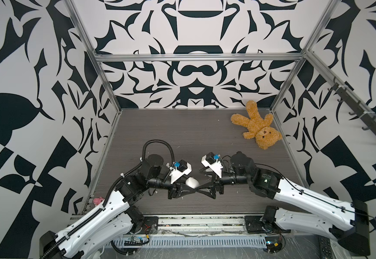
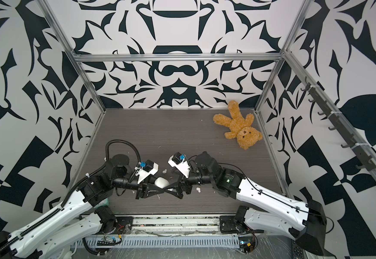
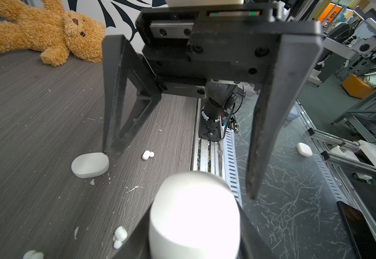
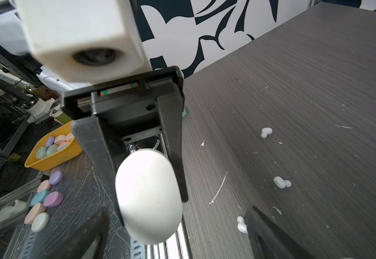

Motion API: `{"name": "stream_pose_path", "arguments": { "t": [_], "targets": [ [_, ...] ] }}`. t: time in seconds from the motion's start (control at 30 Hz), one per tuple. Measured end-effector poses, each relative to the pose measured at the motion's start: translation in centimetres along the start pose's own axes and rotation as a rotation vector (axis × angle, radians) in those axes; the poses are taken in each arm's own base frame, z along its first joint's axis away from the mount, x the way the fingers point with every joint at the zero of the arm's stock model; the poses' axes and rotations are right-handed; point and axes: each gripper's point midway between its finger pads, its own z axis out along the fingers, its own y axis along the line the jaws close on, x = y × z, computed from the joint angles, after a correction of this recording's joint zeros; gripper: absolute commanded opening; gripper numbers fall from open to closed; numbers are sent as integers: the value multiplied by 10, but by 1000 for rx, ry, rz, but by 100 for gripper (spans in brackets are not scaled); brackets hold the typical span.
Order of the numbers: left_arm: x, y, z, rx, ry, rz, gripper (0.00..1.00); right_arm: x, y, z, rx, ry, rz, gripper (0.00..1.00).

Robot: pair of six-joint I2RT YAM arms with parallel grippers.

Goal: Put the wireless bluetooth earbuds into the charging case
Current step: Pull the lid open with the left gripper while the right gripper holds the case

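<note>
In both top views the two arms meet high over the front of the table point(image 1: 182, 130), fingertips crossing, and the white charging case point(image 1: 192, 182) shows only as a pale lump at the left gripper. The wrist views settle the rest. The right wrist view shows the left gripper point(image 4: 152, 206) clamped on that case, which is held clear of the tabletop. The left wrist view shows the right gripper point(image 3: 181, 175) with its fingers point(image 3: 115, 101) spread wide and nothing between them.

The left wrist view alone shows a second white case point(image 3: 90, 165) lying flat on the table beside one right fingertip; contact cannot be judged. It also shows a third white case point(image 3: 304, 149) off the table on the glossy bench. The right wrist view alone shows a yellow tray point(image 4: 52, 163) of pastel cases and six more loose beside it.

The only marking to make out is a red-and-green strip point(image 3: 234, 14) on each gripper's housing.

The earbuds point(image 4: 282, 182) lie loose on the tabletop: three in each wrist view, two in a top view point(image 2: 164, 172). One teddy bear point(image 1: 256, 125) lies at the back right.
</note>
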Motion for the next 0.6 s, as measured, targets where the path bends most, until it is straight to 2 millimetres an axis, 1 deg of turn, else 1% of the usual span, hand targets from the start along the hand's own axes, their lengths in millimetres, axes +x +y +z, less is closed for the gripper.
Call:
{"name": "stream_pose_path", "arguments": {
  "t": [0.17, 0.6],
  "targets": [
    [-1, -1, -1, 4, -3, 2, 0, 0, -4, 0, 21, -2, -4, 95],
    [2, -2, -1, 13, 5, -10, 0, 2, -5, 4, 29, 8, -19, 93]
  ]
}}
